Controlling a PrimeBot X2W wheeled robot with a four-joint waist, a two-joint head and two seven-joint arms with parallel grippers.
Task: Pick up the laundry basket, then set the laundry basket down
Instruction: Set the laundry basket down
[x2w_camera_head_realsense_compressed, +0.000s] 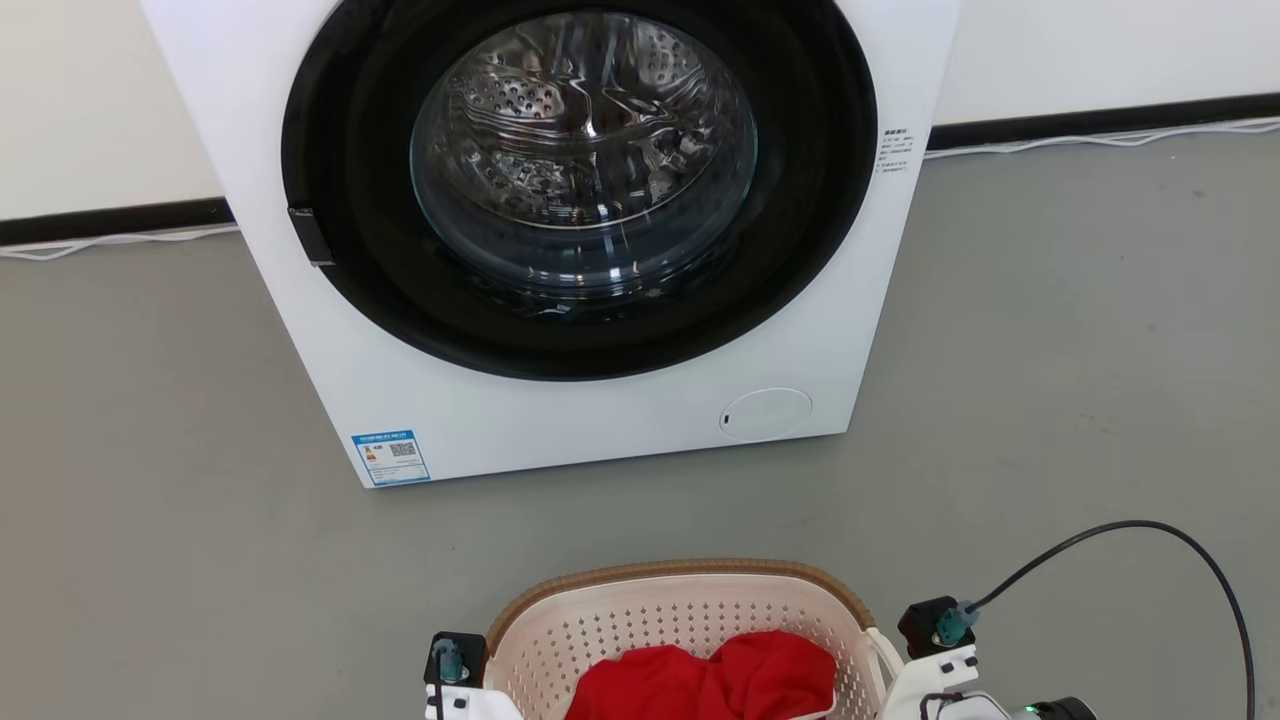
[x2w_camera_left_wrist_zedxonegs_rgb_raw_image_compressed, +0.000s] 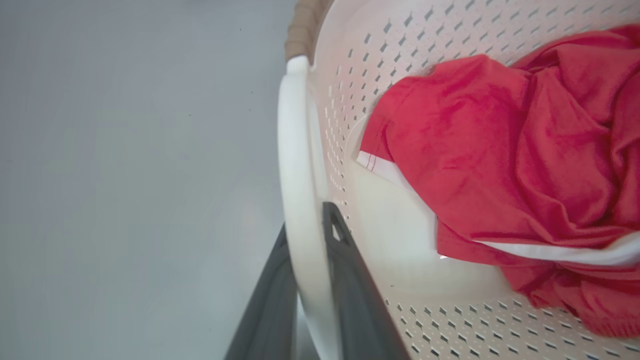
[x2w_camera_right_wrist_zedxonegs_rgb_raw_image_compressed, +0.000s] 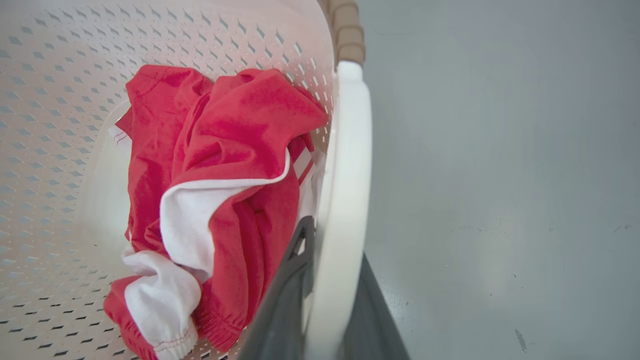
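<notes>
My left gripper (x2w_camera_left_wrist_zedxonegs_rgb_raw_image_compressed: 306, 220) clamps one handle (x2w_camera_left_wrist_zedxonegs_rgb_raw_image_compressed: 295, 150) of the laundry basket (x2w_camera_head_realsense_compressed: 680, 572); my right gripper (x2w_camera_right_wrist_zedxonegs_rgb_raw_image_compressed: 334, 240) clamps the other. The washing machine (x2w_camera_head_realsense_compressed: 600, 420) stands at twelve o'clock.

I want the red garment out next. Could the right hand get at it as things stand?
Probably not yet: the right hand is shut on the white handle of the laundry basket, so it must let go first. The red garment itself lies uncovered inside.
</notes>
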